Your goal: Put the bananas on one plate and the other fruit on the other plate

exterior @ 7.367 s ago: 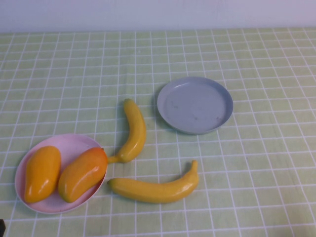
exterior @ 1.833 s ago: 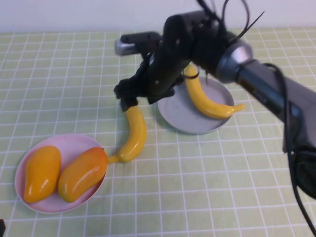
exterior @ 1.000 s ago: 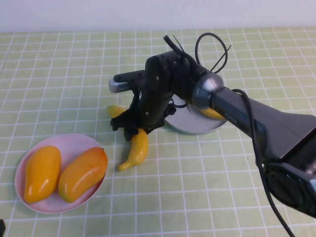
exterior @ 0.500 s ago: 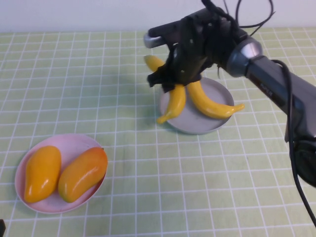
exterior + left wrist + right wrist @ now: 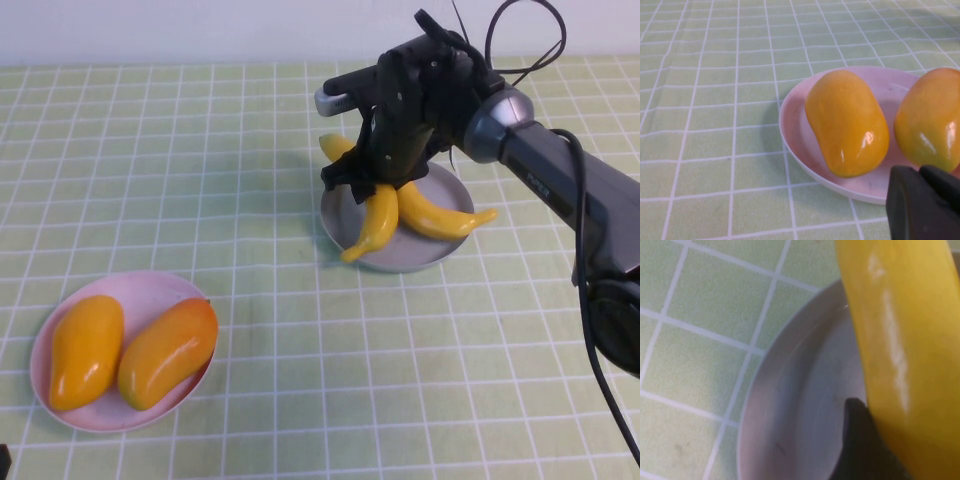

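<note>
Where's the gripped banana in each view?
High view: held banana in the right gripper, over the grey plate, beside the other banana.
Left wrist view: not in it; the left gripper is by the mangoes.
Right wrist view: banana.
Shared landmark: grey plate.

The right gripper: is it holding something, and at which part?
The right gripper, over the grey-blue plate, holds a banana near its middle. The left gripper beside the pink plate holds nothing.
</note>
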### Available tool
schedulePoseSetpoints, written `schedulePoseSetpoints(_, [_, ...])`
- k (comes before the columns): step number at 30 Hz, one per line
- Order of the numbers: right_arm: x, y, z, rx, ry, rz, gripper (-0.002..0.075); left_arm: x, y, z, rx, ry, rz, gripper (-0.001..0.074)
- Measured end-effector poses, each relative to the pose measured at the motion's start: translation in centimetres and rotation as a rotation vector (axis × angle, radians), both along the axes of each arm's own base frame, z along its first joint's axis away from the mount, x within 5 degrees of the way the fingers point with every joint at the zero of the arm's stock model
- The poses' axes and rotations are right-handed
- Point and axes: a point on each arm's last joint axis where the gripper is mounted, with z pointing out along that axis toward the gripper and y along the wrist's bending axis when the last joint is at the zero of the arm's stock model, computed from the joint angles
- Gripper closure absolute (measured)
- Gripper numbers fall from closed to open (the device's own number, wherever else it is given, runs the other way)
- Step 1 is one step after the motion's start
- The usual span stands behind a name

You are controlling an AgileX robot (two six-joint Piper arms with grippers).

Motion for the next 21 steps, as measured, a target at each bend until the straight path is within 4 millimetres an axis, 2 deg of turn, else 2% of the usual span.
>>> schedulePoseSetpoints(3, [0.0,0.0,0.0,-0.002,0.003,0.000,0.0384,0.0,0.0,0.0,0.000,0.000,0.000,0.0736])
schedulePoseSetpoints(8, [-0.3,-0.2,-0.2,-0.022,0.038,-0.005,0.0253,0.0,0.0,0.0,0.000,0.000,0.000,0.0736])
schedulePoseSetpoints(13, [-0.4,-0.3,-0.1,-0.026,0.043,-0.006,0.0206,0.0,0.0,0.0,0.000,0.000,0.000,0.0736])
schedulePoseSetpoints(18, [-1.3,-0.3,2.5,-0.012,0.025,0.000,0.0225,0.0,0.0,0.0,0.000,0.000,0.000,0.0736])
schedulePoseSetpoints(21, [-2.6,-0.2,6.0,0.019,-0.026,0.014,0.0291,0.0,0.0,0.0,0.000,0.000,0.000,0.0736])
